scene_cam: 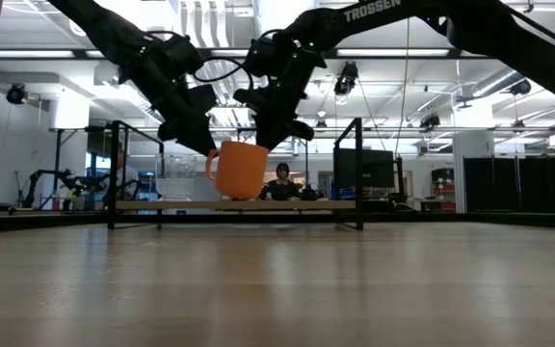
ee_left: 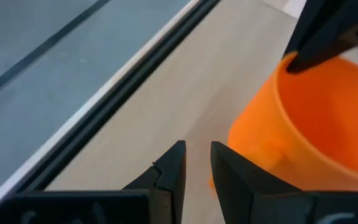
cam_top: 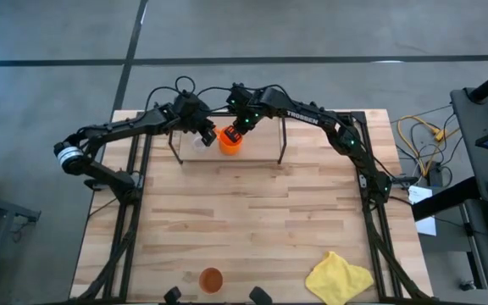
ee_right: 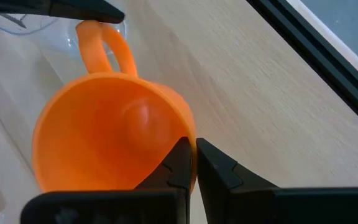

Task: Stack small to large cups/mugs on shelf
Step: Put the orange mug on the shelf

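Note:
The bright orange mug (cam_top: 230, 141) stands upright at the black wire shelf (cam_top: 282, 142) by the table's far edge. My right gripper (cam_top: 242, 127) comes at it from above and is shut on its rim. My left gripper (cam_top: 204, 132) is on the handle side, its fingers a narrow gap apart with nothing plainly between them (ee_left: 197, 163). The tiny clear glass (ee_right: 17, 22) stands just beyond the handle. The terracotta tumbler (cam_top: 211, 279) stands upright alone near the near edge. My right gripper pinches the mug's rim (ee_right: 188, 134) about a quarter turn round from the handle, one finger inside and one outside, coming from above and pointing down. The mug (scene_cam: 239, 170) stays upright; whether its base rests on the shelf board or hangs just above it, I cannot tell. My left gripper has a fingertip (ee_right: 104, 12) right at the top of the handle (ee_right: 87, 34); whether it touches the handle, I cannot tell.
A yellow cloth (cam_top: 339, 278) lies crumpled at the table's near right corner. The shelf's black uprights (scene_cam: 358, 169) stand on either side of the mug. The wide wooden middle of the table (cam_top: 252, 220) lies between the shelf and the tumbler.

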Controlling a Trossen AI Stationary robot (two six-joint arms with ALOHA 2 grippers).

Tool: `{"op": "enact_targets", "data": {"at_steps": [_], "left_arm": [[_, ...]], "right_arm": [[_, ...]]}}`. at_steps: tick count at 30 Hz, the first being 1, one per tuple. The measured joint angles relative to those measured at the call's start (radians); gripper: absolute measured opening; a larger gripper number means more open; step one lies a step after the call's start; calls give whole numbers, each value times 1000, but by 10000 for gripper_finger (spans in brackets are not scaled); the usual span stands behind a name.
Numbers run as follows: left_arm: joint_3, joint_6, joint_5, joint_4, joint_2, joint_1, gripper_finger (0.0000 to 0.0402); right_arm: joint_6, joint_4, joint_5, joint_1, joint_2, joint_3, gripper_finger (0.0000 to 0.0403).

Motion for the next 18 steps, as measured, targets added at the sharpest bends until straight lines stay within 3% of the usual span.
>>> {"op": "enact_targets", "data": {"at_steps": [18], "left_arm": [[1, 8, -74, 28, 0, 3, 61]], "right_arm": [[-7, 9, 37, -1, 0, 0, 13]]}}
